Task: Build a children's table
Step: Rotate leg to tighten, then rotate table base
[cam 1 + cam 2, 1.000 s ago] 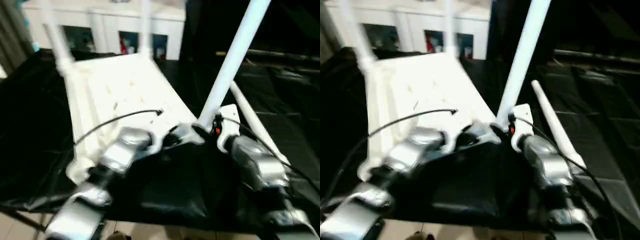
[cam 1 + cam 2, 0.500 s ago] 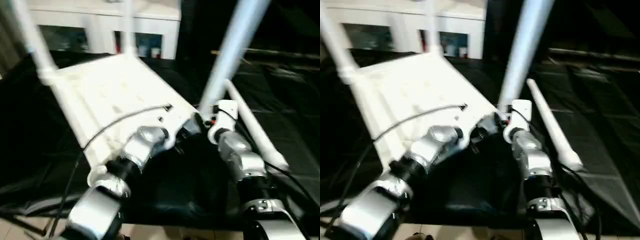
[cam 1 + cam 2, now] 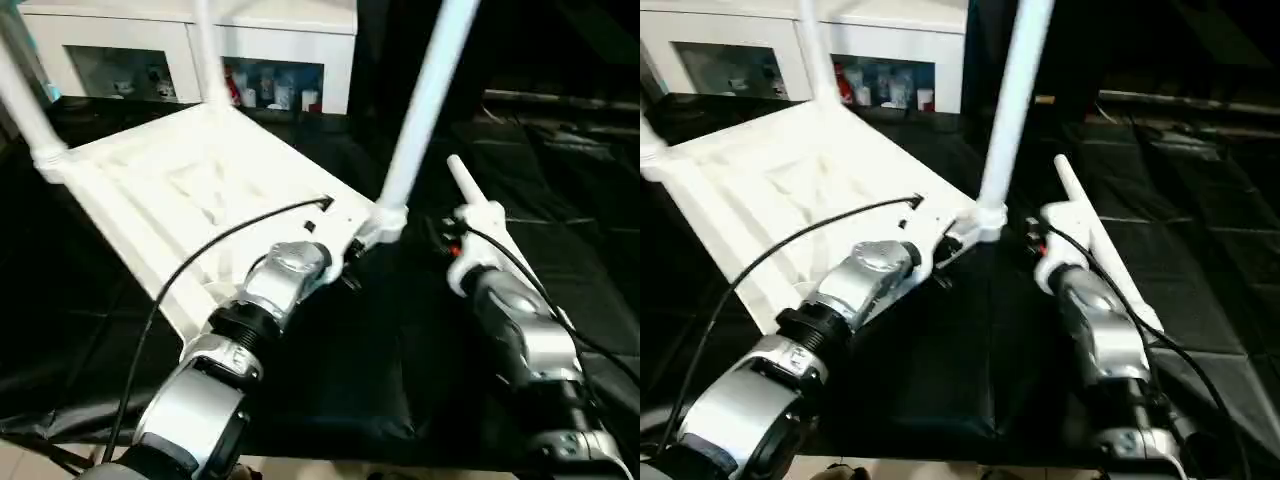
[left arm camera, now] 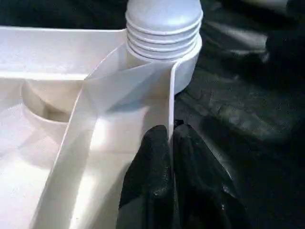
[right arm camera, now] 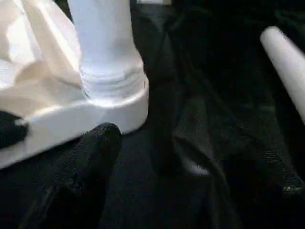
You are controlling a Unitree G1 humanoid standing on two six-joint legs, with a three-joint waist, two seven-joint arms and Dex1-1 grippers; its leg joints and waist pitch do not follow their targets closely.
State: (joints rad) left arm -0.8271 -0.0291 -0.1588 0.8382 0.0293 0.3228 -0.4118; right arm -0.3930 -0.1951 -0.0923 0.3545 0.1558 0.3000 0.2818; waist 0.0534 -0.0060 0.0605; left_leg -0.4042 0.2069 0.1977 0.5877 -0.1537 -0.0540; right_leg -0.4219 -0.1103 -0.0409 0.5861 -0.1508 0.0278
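The left gripper (image 4: 169,143) has its two black fingers (image 4: 152,162) pressed together on the thin side wall of the tabletop (image 3: 190,190), just short of the corner socket (image 4: 183,62). In that socket stands a leg (image 3: 425,100); its ridged end shows in the socket's mouth, so it looks started but perhaps not fully home.

The right gripper (image 5: 90,157) hovers close beside the same socket without touching it. One black finger (image 5: 95,148) shows by the socket's rim, and whether its fingers are apart or together I cannot tell.

In the head view the tabletop lies underside up on the black cloth (image 3: 360,370), tilted, filling the area from ten to twelve o'clock, with the held corner near the centre. Two more legs rise from its far corners, one at ten o'clock (image 3: 25,95) and one at eleven (image 3: 207,50). A fourth leg (image 3: 490,240) lies loose on the cloth at three o'clock, just beside the right forearm.

The step in hand seems to be turning the tabletop to bring its empty corner round for the last leg. To do it well:

- The left grip should hold the wall firm so the tilted top turns with it.
- The right gripper should take the leg low, near the socket.
- It should push the top round, level with the cloth.
- Any upward pull may lever the thin wall.
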